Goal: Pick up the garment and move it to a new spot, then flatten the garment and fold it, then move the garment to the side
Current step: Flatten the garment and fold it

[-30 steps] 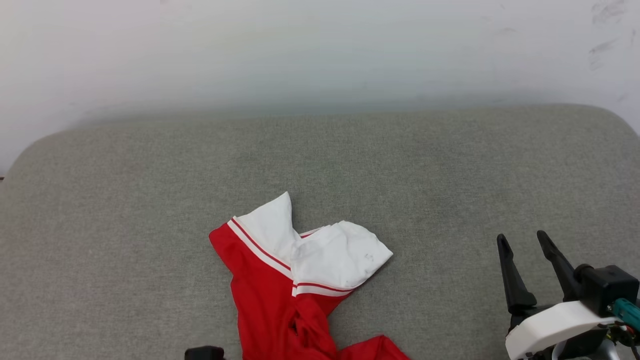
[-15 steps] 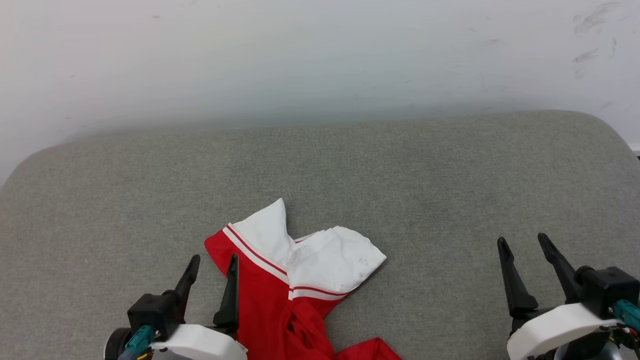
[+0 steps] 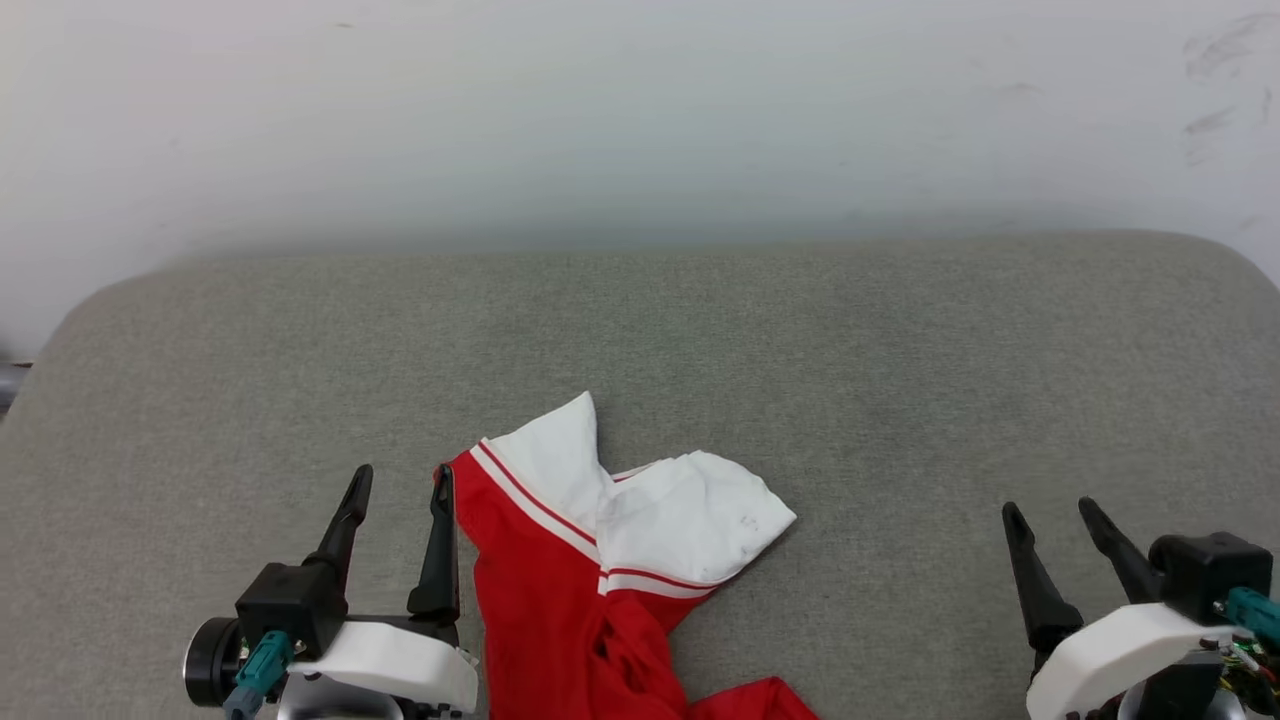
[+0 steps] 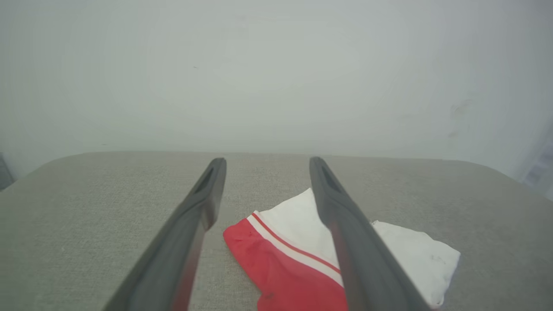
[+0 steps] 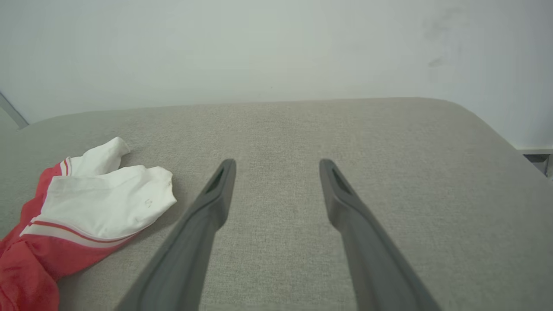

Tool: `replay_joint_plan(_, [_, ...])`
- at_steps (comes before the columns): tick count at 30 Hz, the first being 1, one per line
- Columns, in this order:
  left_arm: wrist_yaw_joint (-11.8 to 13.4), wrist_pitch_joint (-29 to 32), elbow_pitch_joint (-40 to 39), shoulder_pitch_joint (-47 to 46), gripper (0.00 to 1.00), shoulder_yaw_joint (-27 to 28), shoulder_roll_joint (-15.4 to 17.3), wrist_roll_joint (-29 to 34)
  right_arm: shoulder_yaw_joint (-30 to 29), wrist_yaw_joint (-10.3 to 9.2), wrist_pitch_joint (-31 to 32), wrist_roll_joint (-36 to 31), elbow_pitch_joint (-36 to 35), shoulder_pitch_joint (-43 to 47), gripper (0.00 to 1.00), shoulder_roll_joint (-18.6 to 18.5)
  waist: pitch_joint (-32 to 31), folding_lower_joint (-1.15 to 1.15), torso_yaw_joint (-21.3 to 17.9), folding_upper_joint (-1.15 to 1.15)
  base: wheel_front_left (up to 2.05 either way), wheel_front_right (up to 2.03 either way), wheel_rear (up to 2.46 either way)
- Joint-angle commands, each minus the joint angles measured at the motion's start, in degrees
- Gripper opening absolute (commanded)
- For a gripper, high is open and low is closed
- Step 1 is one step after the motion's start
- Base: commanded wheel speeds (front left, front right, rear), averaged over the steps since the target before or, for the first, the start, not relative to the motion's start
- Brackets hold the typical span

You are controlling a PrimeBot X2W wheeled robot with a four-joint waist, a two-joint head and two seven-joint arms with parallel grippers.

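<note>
Garment [image 3: 600, 560], red jersey T-shirt with white sleeves, lies just right of left gripper [image 3: 402, 478], long axis toward robot; right gripper [image 3: 1050, 510] well apart. Both spread wide, empty.

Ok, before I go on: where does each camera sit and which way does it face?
Head view: on the head, facing forward and down at the grey cushion and wall; left end effector lower left, right end effector lower right, both open.
Left wrist view: on the left wrist, facing along its own fingers, over the garment toward the wall.
Right wrist view: on the right wrist, facing along its own fingers across cushion; garment at left.
Shared: all three show the garment's white sleeve.
</note>
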Motion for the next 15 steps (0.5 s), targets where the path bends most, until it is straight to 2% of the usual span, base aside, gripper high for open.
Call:
replay_joint_plan(1, [0.0, -0.2, 0.1, -0.7, 1.00, 0.2, -0.2, 0.2, -0.2, -0.02, 0.8, 0.8, 0.9, -1.1, 1.00, -0.8, 0.5, 0.00, 0.9, 0.00, 0.00, 0.00, 0.00])
replay_joint_plan(7, [-0.7, -0.5, 0.4, -3.0, 1.00, 0.2, -1.2, 0.8, 1.7, -0.02, 9.0, 6.9, 8.4, -7.8, 1.00, -5.6, 3.5, 0.00, 5.0, 0.00, 0.00, 0.00, 0.00])
replay_joint_plan(15, [-2.2, -0.5, 0.0, -6.1, 1.00, 0.3, -4.4, 2.2, 15.0, -0.02, 23.1, 16.1, 17.9, -22.4, 1.00, -14.0, 8.6, 0.00, 10.0, 0.00, 0.00, 0.00, 0.00])
